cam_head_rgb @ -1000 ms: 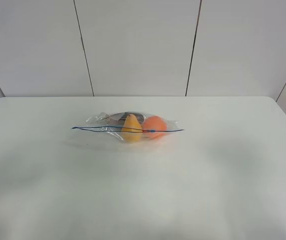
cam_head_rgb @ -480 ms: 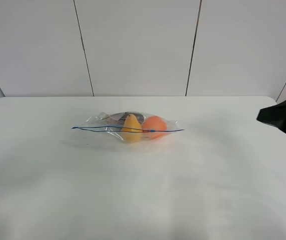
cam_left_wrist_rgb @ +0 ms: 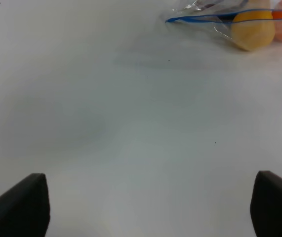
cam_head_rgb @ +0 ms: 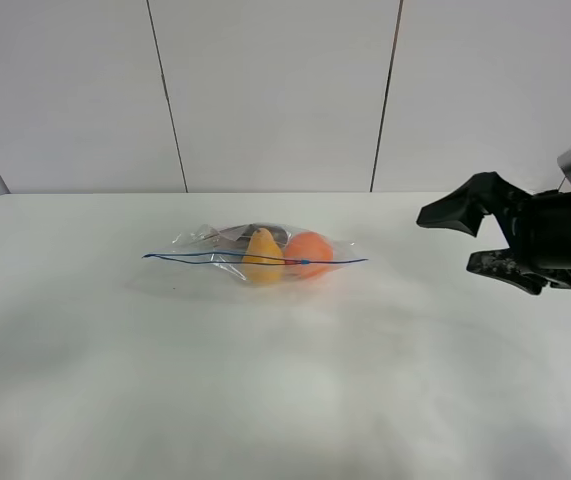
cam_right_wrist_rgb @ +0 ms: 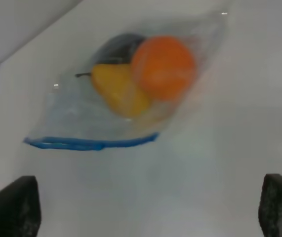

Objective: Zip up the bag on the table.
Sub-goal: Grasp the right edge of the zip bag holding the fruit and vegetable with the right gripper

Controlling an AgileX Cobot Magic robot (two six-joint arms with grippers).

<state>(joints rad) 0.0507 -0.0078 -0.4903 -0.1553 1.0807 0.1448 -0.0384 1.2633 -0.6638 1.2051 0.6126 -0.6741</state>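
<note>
Bag axis: your bag is lying crosswise on the table.
Nearer hand: your right hand is hovering off its right end, gaping wide, empty.

The bag lies on the counter, centred toward the back; the right gripper hangs well right of it.

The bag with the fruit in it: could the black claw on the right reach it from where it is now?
Probably yes. The right gripper hangs open over the table, apart from the bag, with only bare table between them and its jaws turned toward it.
</note>
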